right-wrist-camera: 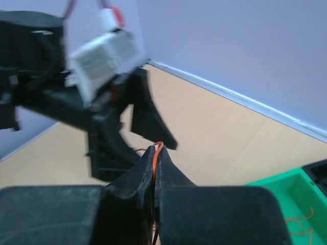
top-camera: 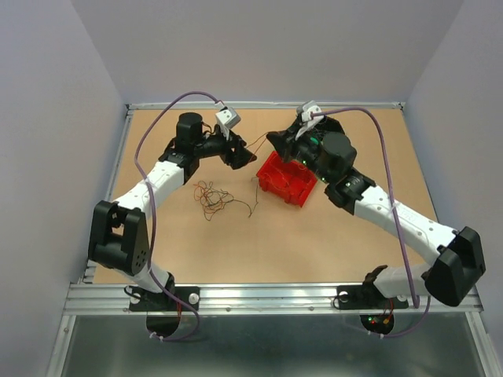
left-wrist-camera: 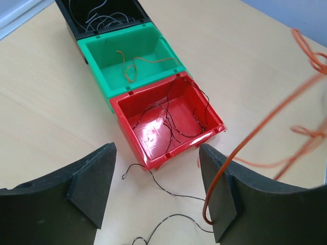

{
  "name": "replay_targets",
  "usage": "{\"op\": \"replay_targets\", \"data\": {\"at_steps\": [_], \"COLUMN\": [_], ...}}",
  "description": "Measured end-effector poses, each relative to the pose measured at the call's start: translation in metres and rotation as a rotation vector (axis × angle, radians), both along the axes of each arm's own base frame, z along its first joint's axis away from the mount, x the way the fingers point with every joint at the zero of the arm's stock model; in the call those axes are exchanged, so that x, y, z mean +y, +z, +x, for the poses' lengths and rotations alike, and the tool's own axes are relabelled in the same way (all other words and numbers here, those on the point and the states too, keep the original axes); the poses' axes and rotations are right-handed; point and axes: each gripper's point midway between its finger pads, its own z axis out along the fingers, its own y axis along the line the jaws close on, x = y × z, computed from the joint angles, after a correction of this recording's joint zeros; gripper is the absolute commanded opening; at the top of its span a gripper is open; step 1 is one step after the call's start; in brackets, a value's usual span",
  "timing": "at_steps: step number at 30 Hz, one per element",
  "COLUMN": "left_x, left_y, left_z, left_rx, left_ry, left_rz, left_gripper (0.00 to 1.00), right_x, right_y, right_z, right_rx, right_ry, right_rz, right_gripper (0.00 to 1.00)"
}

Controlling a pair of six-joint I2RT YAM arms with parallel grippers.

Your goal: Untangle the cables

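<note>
Left gripper (left-wrist-camera: 157, 153): we see its jaws spread wide with nothing between them; the red bin and bare table show through the gap.
Right gripper (right-wrist-camera: 155, 151): we see its jaws pressed together, with a thin orange cable (left-wrist-camera: 255, 133) pinched between the tips and a small loop of it showing just above them.
Orange cable: in the left wrist view it runs, blurred, from the upper right down across the front of the finger (left-wrist-camera: 222, 196) on the right. We cannot tell whether it touches that finger.
Grippers together: from above, the two stand close, tips facing each other, over the far half of the table (top-camera: 354, 259), with the left gripper (top-camera: 242, 155) just left of the right one (top-camera: 271, 140).
Loose cables (top-camera: 212, 196): we see a small tangle of orange-brown and dark strands on the table, left of the red bin (top-camera: 287, 177) and apart from both grippers.
Bins: the red bin (left-wrist-camera: 134, 133), green bin (left-wrist-camera: 94, 60) and black bin (left-wrist-camera: 71, 15) stand touching in a row, the red one nearest the left gripper.
Red bin contents: a dark cable (left-wrist-camera: 176, 133) lies coiled inside, with one loop rising over the far rim.
Green bin contents: one orange-brown strand (left-wrist-camera: 127, 66) lies on the floor.
Black bin contents: pale strands (left-wrist-camera: 104, 20), too fine for us to count.
In front of the red bin: a dark strand (left-wrist-camera: 166, 188) lies on the table; we cannot tell whether it joins the one inside.
</note>
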Motion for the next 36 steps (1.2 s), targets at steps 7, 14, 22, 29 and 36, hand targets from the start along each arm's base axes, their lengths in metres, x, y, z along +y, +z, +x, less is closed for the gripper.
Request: {"op": "replay_targets", "data": {"at_steps": [7, 14, 22, 29, 36], "left_x": [0.012, 0.024, 0.040, 0.043, 0.044], "left_y": [0.021, 0.053, 0.065, 0.064, 0.065], "left_z": [-0.027, -0.038, -0.037, -0.033, -0.033], "left_rx": [-0.122, -0.274, -0.369, -0.383, -0.391], "left_ry": [-0.022, 0.051, 0.162, 0.192, 0.196], "left_rz": [-0.039, -0.078, -0.093, -0.094, -0.096], "left_gripper": [0.86, 0.87, 0.86, 0.86, 0.86], "right_x": [-0.027, -0.014, -0.026, -0.040, -0.079], "right_y": [-0.032, -0.068, -0.029, -0.005, -0.016], "right_z": [0.067, 0.067, 0.087, 0.124, 0.166], "right_rx": [0.127, 0.222, 0.157, 0.083, 0.072], "right_ry": [-0.062, 0.001, -0.059, -0.138, -0.270], "right_rz": [-0.037, -0.099, -0.079, -0.058, -0.039], "right_gripper": [0.01, 0.01, 0.01, 0.01, 0.01]}}
